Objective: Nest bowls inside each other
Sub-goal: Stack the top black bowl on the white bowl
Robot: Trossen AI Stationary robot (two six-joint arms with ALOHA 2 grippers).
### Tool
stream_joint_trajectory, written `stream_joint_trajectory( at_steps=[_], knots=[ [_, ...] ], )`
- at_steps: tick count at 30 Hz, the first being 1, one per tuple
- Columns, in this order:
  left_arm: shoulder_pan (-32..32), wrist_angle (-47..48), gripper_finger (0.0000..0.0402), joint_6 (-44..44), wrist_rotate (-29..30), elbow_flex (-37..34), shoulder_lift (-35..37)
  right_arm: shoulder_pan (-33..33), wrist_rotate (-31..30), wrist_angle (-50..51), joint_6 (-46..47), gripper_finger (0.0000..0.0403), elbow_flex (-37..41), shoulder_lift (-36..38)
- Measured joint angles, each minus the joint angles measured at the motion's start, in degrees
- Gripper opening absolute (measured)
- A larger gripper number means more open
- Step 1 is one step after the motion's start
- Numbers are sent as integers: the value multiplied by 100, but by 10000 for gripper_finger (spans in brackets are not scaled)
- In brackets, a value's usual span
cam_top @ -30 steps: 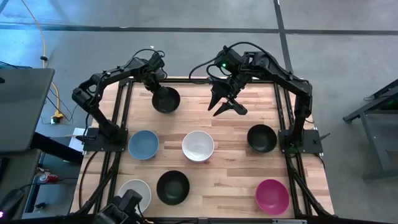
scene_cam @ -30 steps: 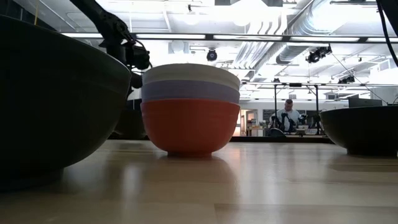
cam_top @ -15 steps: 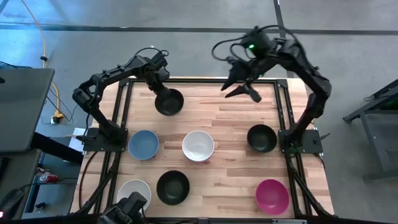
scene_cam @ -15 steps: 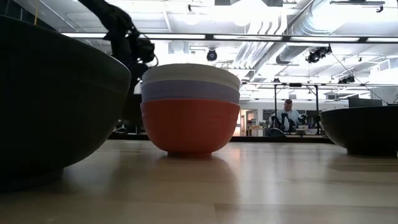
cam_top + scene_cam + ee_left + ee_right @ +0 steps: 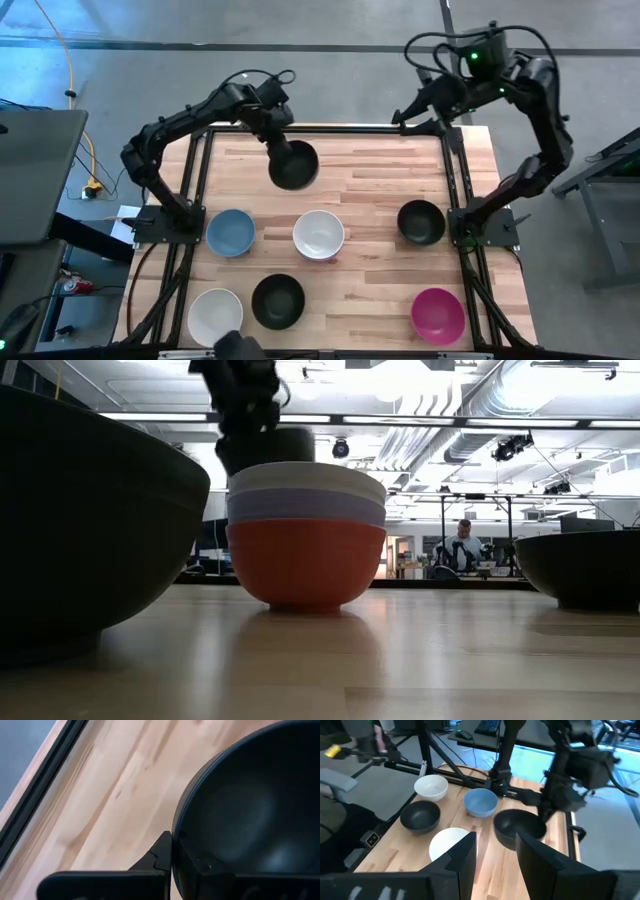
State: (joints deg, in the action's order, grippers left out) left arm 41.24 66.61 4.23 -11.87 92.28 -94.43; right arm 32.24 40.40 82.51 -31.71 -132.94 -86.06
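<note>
- The tabletop [image 5: 380, 190] has bowls spread wide apart, probably so each one can be picked off separately.
- Middle stack: white bowl [image 5: 319, 234] on top from above. The low view shows lavender and red bowls nested under it.
- Loose ones: blue bowl [image 5: 230, 231], second white bowl [image 5: 216, 312], black bowl [image 5: 277, 300], another black bowl [image 5: 421, 221], magenta bowl [image 5: 438, 313].
- Left claw [image 5: 277, 143] is clenched on the rim of a third black bowl [image 5: 294, 165], carried high above the far side; I'd guess it's headed for the stack.
- Right claw [image 5: 418, 116] is released, empty, parked past the far edge, out of the way.
- The low view has only its left side hidden behind one huge dark bowl.
</note>
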Motion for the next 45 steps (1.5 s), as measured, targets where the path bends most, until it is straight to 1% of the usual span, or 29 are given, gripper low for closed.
stream_joint_trajectory(
  at_steps=[7,10,17,22,29,32,45],
  knots=[
    [-795,127,0,-293,-106,658,0,117,-29,248,22,128,0,129],
    [-1128,236,0,-444,-102,904,-109,117,-96,263,14,128,0,131],
    [-1777,508,0,-611,33,1455,-605,117,-96,311,-18,128,0,131],
    [-2082,725,0,-659,42,1875,-1109,117,-96,466,-24,128,0,131],
    [-2408,1239,0,-526,226,2231,-1840,117,-98,581,-24,128,0,129],
    [-2500,1169,0,-494,215,2270,-2038,117,-98,600,-24,128,0,129],
    [-2618,1078,0,-400,200,2272,-2357,117,-98,651,-24,128,0,129]
  ],
)
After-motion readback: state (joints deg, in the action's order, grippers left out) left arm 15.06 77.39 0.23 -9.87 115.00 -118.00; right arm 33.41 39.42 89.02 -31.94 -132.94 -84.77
